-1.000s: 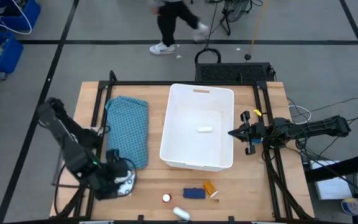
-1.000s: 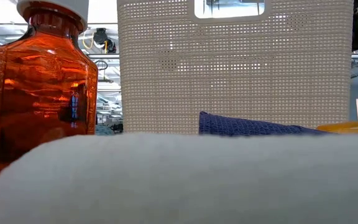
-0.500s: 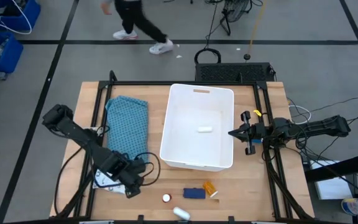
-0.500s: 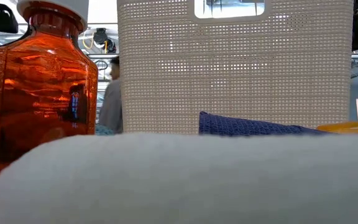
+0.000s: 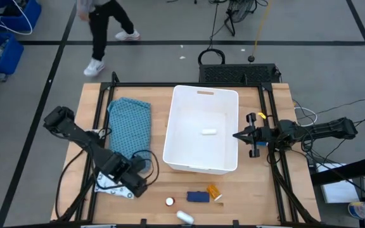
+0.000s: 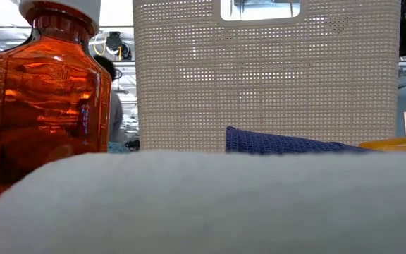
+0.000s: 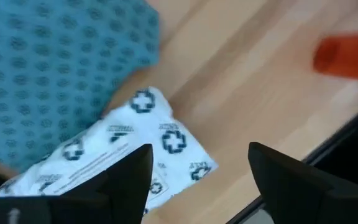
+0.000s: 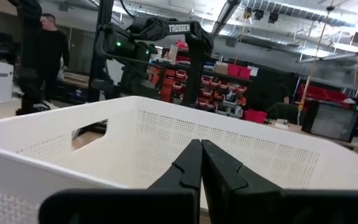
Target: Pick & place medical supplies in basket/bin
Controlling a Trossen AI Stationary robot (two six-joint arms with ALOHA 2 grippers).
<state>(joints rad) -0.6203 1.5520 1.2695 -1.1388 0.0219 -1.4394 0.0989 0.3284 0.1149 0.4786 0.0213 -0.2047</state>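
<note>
A flat white packet (image 5: 108, 186) printed with blue crosses lies on the table at the near left, next to the teal cloth (image 5: 130, 130). My left gripper (image 5: 138, 182) points down over the packet's right corner (image 7: 179, 146) and is open; one finger stands over the packet, the other over bare wood. The white bin (image 5: 201, 166) stands mid-table with one small white tube (image 5: 209, 132) lying inside. A small red bottle (image 5: 169, 201), a blue piece (image 5: 198, 197), an orange pill bottle (image 5: 213, 190) and a white tube (image 5: 184, 216) lie near the front edge. My right gripper (image 5: 236, 135) is shut, level, beside the bin's right wall.
The teal cloth's near edge (image 7: 55, 62) lies over the packet's far side. In the low view the red bottle (image 6: 44, 92) and white tube (image 6: 203, 204) fill the foreground before the bin's wall (image 6: 266, 70). A person (image 5: 103, 25) walks beyond the table's far left.
My left gripper has gone toward the table's right edge and a little down, rolling about its own axis, and now stands over the packet's right corner. The person beyond the table has walked to the left.
</note>
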